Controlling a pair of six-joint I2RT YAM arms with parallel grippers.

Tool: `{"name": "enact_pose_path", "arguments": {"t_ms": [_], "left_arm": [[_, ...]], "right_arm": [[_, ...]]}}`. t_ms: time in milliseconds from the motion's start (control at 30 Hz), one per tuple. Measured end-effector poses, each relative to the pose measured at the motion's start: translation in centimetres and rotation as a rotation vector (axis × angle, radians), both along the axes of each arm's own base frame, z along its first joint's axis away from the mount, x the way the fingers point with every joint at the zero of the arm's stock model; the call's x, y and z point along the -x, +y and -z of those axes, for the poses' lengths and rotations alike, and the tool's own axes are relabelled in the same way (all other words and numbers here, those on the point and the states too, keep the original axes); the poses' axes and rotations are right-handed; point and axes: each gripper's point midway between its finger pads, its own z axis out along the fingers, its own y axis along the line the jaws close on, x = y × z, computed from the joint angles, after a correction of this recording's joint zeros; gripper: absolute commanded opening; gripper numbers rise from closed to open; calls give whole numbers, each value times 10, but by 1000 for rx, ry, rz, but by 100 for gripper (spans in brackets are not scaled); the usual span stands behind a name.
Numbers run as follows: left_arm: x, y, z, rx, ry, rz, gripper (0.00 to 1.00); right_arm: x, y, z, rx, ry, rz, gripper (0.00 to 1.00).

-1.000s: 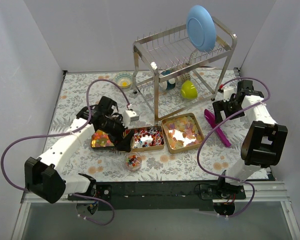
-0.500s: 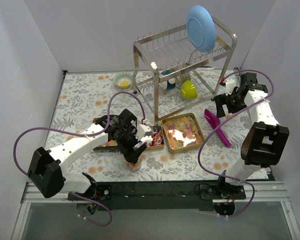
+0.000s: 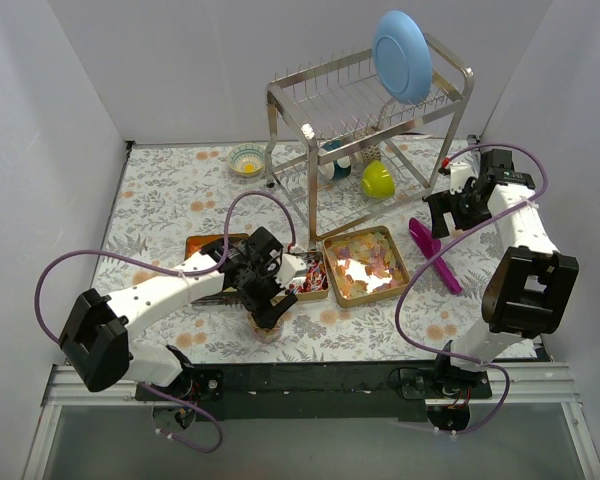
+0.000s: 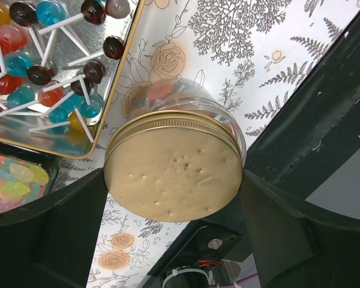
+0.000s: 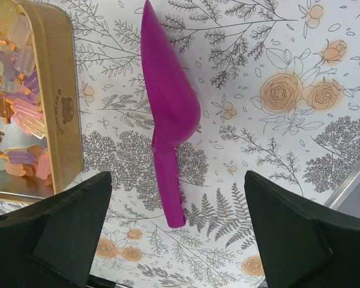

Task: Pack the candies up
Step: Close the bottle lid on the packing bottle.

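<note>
A gold lid [image 4: 174,165] sits between the fingers of my left gripper [image 4: 174,180], which is shut on its rim. The lid covers the mouth of a small glass jar [image 4: 168,96] with candies inside; whether it is seated I cannot tell. In the top view the left gripper [image 3: 270,308] hangs over that jar near the front edge. Round lollipop candies [image 4: 48,60] fill the middle tray, gummy pieces [image 4: 12,180] lie in the tray beside it, and pale popsicle-shaped candies [image 5: 18,90] fill the right tray [image 3: 365,265]. My right gripper [image 5: 177,180] is open above a magenta scoop [image 5: 168,120].
A metal dish rack [image 3: 360,110] with a blue plate [image 3: 402,55] stands at the back, with a yellow-green cup [image 3: 377,180] under it. A small bowl [image 3: 246,158] sits at the back left. The black base rail [image 3: 330,378] runs along the near edge.
My left arm has come down and slightly toward the front to above the jar, carrying the lid. The right gripper has shifted slightly toward the back.
</note>
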Motion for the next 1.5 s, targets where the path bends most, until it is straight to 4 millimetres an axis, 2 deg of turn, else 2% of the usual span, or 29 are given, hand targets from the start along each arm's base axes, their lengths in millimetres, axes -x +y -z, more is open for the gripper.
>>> {"name": "enact_pose_path", "arguments": {"t_ms": [267, 567, 667, 833, 1033, 1333, 1500], "left_arm": [[9, 1, 10, -43, -16, 29, 79], [6, -5, 9, -31, -41, 31, 80], [7, -7, 10, -30, -45, 34, 82], [7, -8, 13, -41, -44, 35, 93], [7, -8, 15, -57, -41, 21, 97], [1, -11, -4, -11, -102, -9, 98], [1, -17, -20, 65, -137, -3, 98]], "right_arm": [[1, 1, 0, -3, -2, -1, 98], [5, 2, 1, -8, 1, -3, 98], [5, 3, 1, -11, 2, -4, 98], [6, 4, 1, -14, 2, -6, 98], [7, 4, 2, -14, 2, -6, 98], [9, 1, 1, 1, 11, -16, 98], [3, -2, -12, 20, -18, -28, 98]]}}
